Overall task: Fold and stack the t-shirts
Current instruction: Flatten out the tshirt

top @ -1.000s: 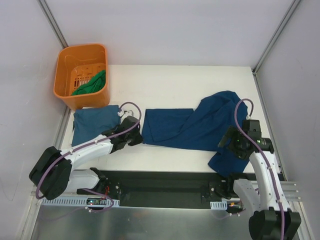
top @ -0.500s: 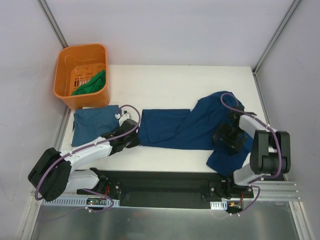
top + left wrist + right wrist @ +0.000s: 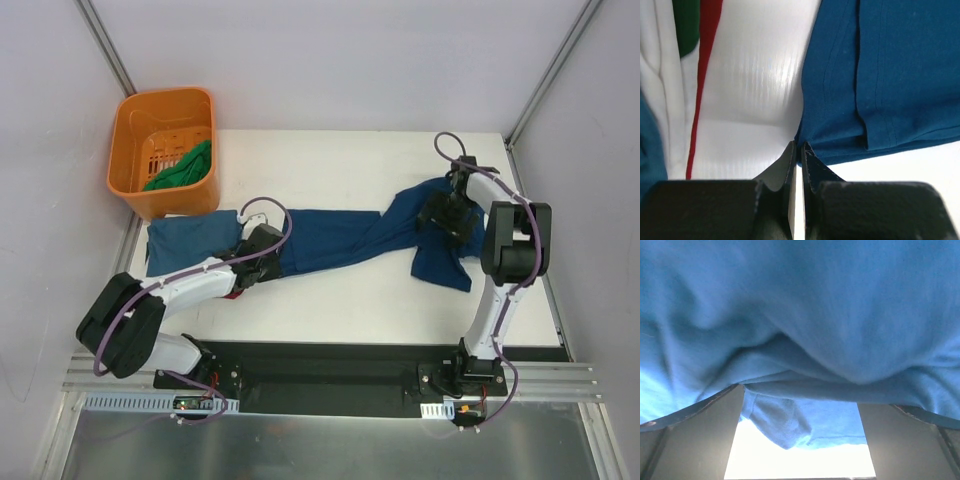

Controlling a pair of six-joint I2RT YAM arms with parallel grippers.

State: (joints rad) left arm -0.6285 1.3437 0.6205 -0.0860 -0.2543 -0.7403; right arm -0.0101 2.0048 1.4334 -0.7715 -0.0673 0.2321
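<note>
A blue t-shirt (image 3: 340, 240) lies stretched across the middle of the table, bunched toward the right. My left gripper (image 3: 270, 255) is shut on its near-left corner; the left wrist view shows the fingertips (image 3: 799, 150) pinching the hem of the blue t-shirt (image 3: 890, 75). My right gripper (image 3: 447, 214) sits on the shirt's right part. In the right wrist view its jaws stand wide apart, and the blue t-shirt (image 3: 800, 300) drapes over and hides the fingertips of this gripper (image 3: 800, 390). A folded teal shirt (image 3: 180, 242) lies at the left.
An orange basket (image 3: 135, 120) at the back left holds a green shirt (image 3: 185, 165). Edges of a red shirt (image 3: 702, 75), a white shirt (image 3: 665, 75) and a green shirt (image 3: 687, 25) show beside the left gripper. Walls close in on both sides.
My right gripper swung from the near right edge to the far right, and the shirt's right part came with it. The left gripper shifted slightly left and back, still holding the corner.
</note>
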